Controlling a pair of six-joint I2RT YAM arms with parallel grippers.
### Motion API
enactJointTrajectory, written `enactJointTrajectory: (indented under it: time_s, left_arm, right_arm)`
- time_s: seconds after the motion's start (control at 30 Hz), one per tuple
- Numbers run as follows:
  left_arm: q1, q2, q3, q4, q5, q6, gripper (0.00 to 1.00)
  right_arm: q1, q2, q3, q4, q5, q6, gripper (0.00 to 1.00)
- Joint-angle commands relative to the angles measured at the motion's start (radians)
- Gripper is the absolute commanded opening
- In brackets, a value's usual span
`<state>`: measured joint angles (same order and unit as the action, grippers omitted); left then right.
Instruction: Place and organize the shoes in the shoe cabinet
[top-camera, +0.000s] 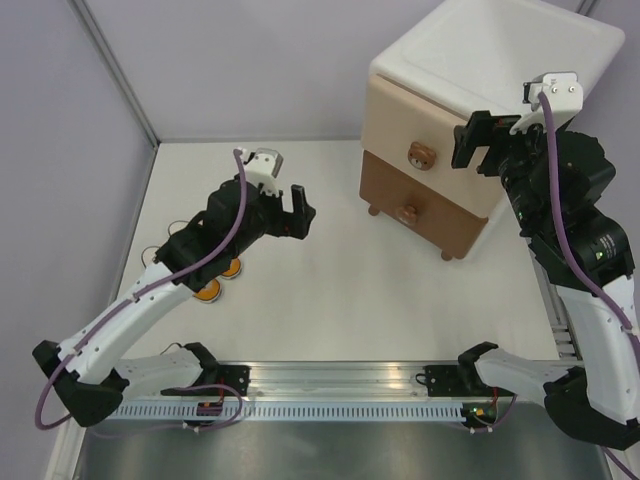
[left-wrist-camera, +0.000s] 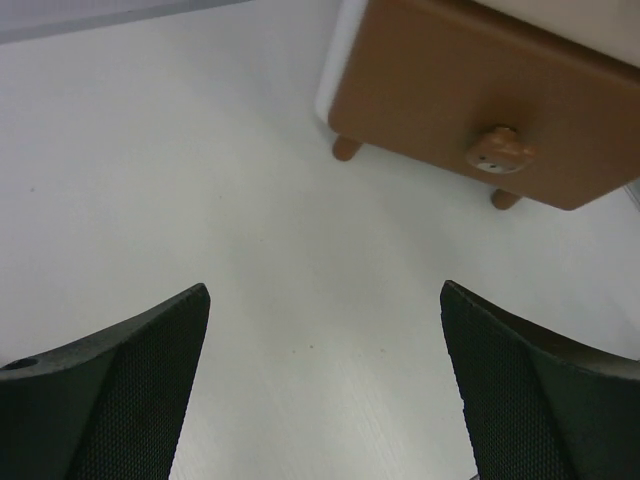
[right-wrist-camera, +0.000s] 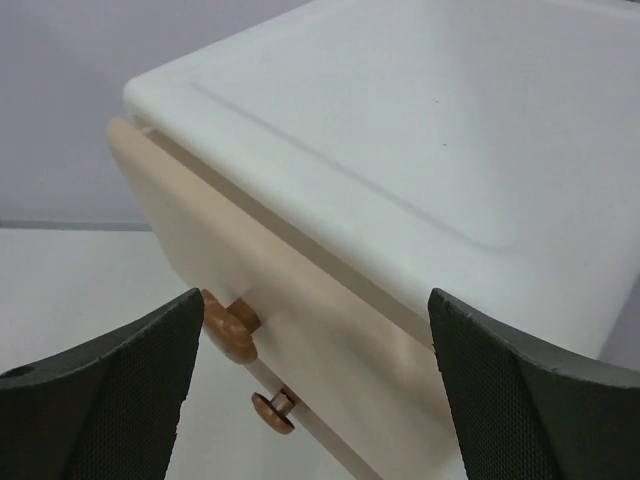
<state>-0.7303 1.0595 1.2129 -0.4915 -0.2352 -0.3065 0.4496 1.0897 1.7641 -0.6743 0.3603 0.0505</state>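
Nearest the top camera: rail (top-camera: 330, 385) with both arm bases along the table (top-camera: 330, 310) near edge. Left gripper (top-camera: 288, 213) hangs over mid-table, jaws wide apart, holding nothing; its wrist view shows bare tabletop between the fingers (left-wrist-camera: 120, 390) and the brown lower drawer (left-wrist-camera: 470, 110) ahead. Right gripper (top-camera: 478, 145) also spread wide and empty, raised at the front top corner of the shoe cabinet (top-camera: 490, 70), just above the beige upper drawer (top-camera: 415, 115).

Shoes: only orange parts (top-camera: 208, 292) show, tucked under the left forearm near the table's left side. Red pair not visible. No shoe is visibly in the cabinet. Both drawers look shut or nearly so; cannot tell exactly.

Risks, judged:
- Upper bear knob (right-wrist-camera: 230, 325) is small and rounded; wide jaws closing off-centre could slip off it.
- The cabinet stands on short feet; a pull on the knob may drag the whole box instead of sliding the drawer.
- The left forearm sits over the shoes; a low swing could knock them toward the left wall.
- The lower knob (left-wrist-camera: 497, 150) sits right below the upper one, so the right fingers could catch the wrong one.

Room: open tabletop between the left gripper and the cabinet front, good for drawer travel. It is tight on the right, where the cabinet sits beside the right arm, and on the left, where the shoes lie near the wall edge.
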Motion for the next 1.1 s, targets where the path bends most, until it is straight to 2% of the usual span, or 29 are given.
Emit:
enactJointTrajectory:
  time_s: [0.0, 0.27, 0.43, 0.73, 1.07]
  left_arm:
    - [-0.081, 0.1, 0.111, 0.019, -0.048, -0.033, 0.99]
    - [-0.24, 0.299, 0.352, 0.145, -0.121, 0.036, 0.98]
    - [-0.296, 0.454, 0.531, 0.172, -0.156, 0.081, 0.98]
    - [-0.328, 0.669, 0.753, 0.211, -0.182, 0.159, 0.95]
    - [-0.343, 0.764, 0.826, 0.223, -0.162, 0.176, 0.88]
  right_arm:
    - [0.001, 0.015, 0.08, -0.057, 0.235, 0.037, 0.96]
    - [0.001, 0.064, 0.149, -0.131, 0.425, 0.055, 0.97]
    - [-0.003, 0.058, 0.146, -0.131, 0.534, 0.072, 0.98]
    - [-0.015, 0.045, 0.104, -0.107, 0.53, 0.069, 0.98]
    - [-0.017, 0.032, 0.041, -0.064, 0.46, 0.055, 0.98]
